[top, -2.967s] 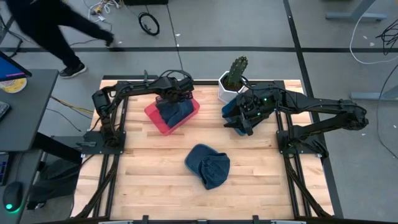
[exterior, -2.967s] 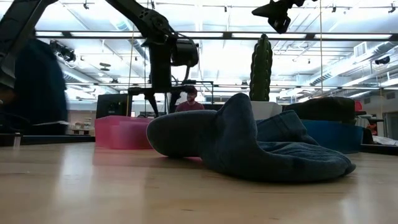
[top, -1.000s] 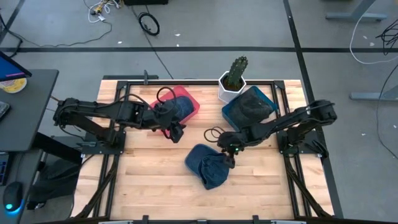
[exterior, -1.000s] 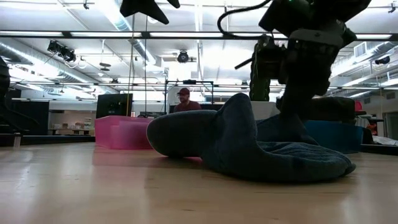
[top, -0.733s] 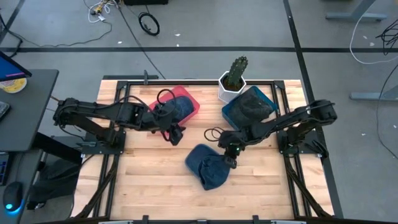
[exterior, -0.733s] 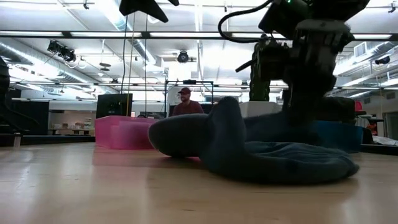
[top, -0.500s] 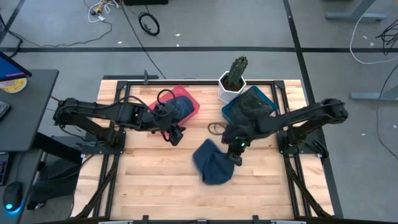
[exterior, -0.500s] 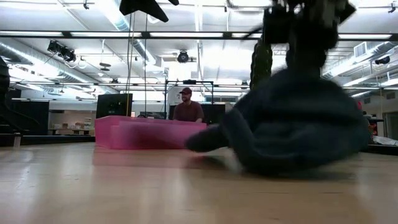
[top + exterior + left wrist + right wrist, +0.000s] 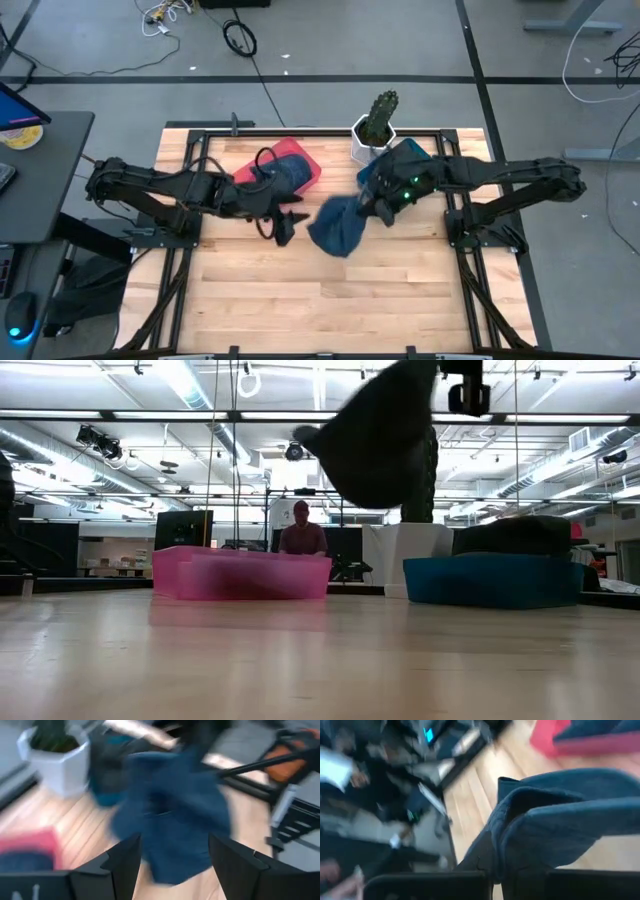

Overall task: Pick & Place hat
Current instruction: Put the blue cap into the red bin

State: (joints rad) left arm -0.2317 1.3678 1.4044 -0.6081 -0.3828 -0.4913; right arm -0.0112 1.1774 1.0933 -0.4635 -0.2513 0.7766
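The blue hat (image 9: 338, 226) hangs in the air over the middle of the table, high above the tabletop in the low view (image 9: 385, 430). My right gripper (image 9: 376, 206) is shut on the side of it nearest the blue bin. My left gripper (image 9: 285, 224) stands open just left of the hat, touching nothing. In the left wrist view the hat (image 9: 170, 815) shows beyond the open fingers. A second blue hat lies in the pink bin (image 9: 300, 160), and a dark hat lies in the blue bin (image 9: 368, 176). My right gripper pinches a bunched fold of the hat's edge (image 9: 512, 845) between its two fingers, with more than one layer of cloth. The fingers come from the table's right side, slanting down. The hat is lifted clear of the table and hangs slack below and to the left of the fingers.
A cactus in a white pot (image 9: 374, 132) stands at the far edge between the pink bin (image 9: 240, 573) and the blue bin (image 9: 490, 580). Bare wood fills the near half of the table (image 9: 330, 300). A person shows in the room behind the table (image 9: 303, 535).
My right gripper has shut on the hat where it lay on the table and has risen with it, going toward the far edge and the blue bin. The hat has come off the wood and now hangs clear. My left gripper has risen from the pink bin and moved across to beside the hat.
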